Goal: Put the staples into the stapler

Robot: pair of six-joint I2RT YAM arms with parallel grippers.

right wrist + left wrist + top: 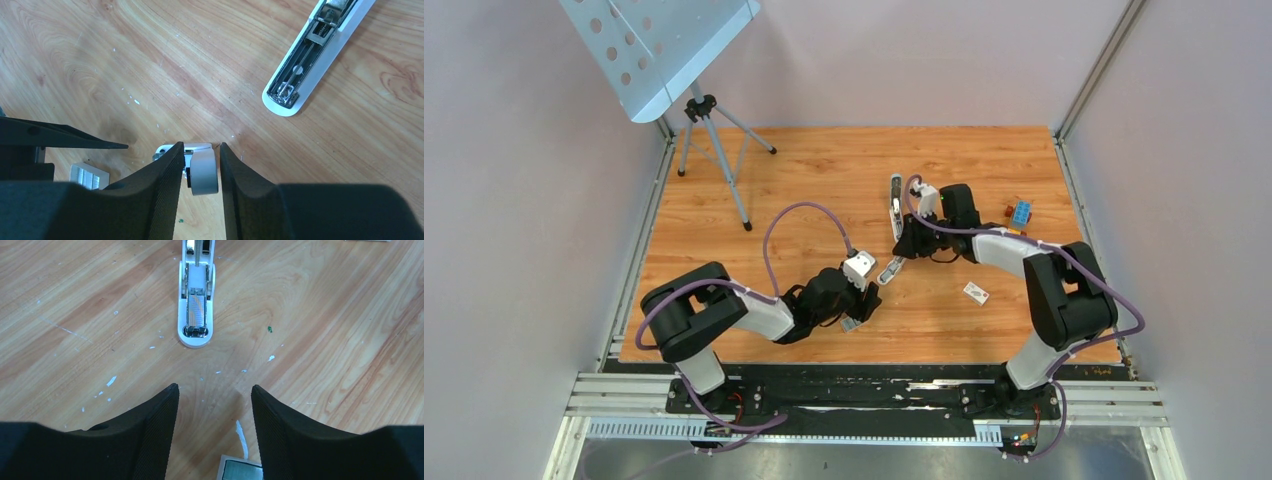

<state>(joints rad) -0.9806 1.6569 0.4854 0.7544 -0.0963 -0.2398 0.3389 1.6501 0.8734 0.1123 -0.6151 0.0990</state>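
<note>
The stapler lies opened out on the wooden floor. Its white part with the metal channel (196, 315) points at my left gripper (212, 387), which is open and empty just short of it. The staples (242, 471), a small silvery block, lie on the floor beneath the left gripper; they also show in the right wrist view (89, 176). My right gripper (201, 145) is closed round the stapler's pale grey-blue end (205, 172). Another, longer stapler lies further off. In the top view the right gripper (904, 255) sits between both staplers.
A small white box (976, 293) lies right of the grippers. A colourful toy-brick block (1019, 212) sits at the right near the right arm. A tripod (709, 150) with a perforated metal panel (654, 40) stands at the back left. Walls and rails edge the floor.
</note>
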